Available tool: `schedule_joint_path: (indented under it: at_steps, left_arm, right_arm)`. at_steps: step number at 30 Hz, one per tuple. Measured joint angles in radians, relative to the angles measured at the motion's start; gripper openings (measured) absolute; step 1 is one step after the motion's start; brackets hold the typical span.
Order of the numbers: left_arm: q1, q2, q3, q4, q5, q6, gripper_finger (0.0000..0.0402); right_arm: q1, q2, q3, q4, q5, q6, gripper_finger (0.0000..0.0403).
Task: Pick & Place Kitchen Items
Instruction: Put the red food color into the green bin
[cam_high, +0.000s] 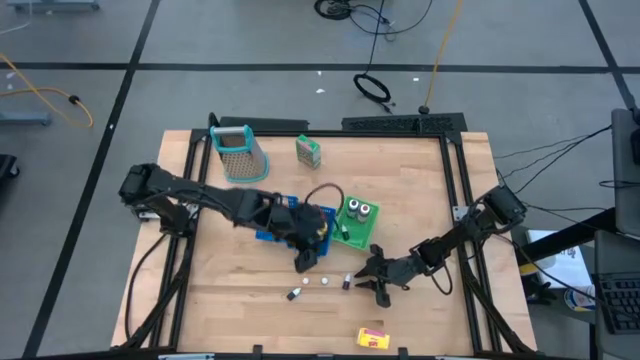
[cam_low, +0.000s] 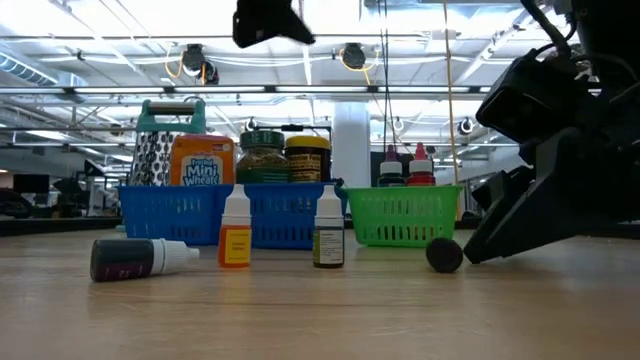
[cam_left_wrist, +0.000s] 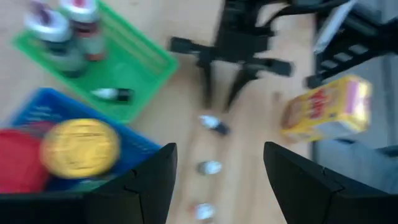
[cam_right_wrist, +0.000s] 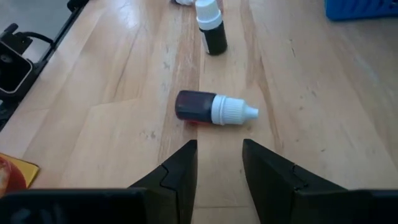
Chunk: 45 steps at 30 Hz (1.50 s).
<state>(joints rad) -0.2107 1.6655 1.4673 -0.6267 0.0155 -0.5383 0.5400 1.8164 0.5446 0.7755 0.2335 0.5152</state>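
My right gripper is open and low over the table, just short of a small dark bottle with a white cap lying on its side; in the high view, gripper and bottle are close together. Beyond it stand a dark upright bottle and an orange one, and another dark bottle lies farther left. My left gripper is open and empty, raised above the blue tray's near edge. The yellow box lies near the table's near edge, and the green carton stands far back.
The blue tray holds a yellow-lidded jar and a red item. The green tray holds two larger bottles and a small bottle. The metal grater stands at the far left. Bare wood lies left of the bottles.
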Motion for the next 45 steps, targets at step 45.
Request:
schedule_joint_path:
  at_steps: [45]
  left_arm:
    - [-0.065,0.63,0.592,-0.238,0.081,-0.389,0.0241]
  right_arm:
    - [0.13,-0.36,-0.128,-0.268,0.033,0.042,0.0075]
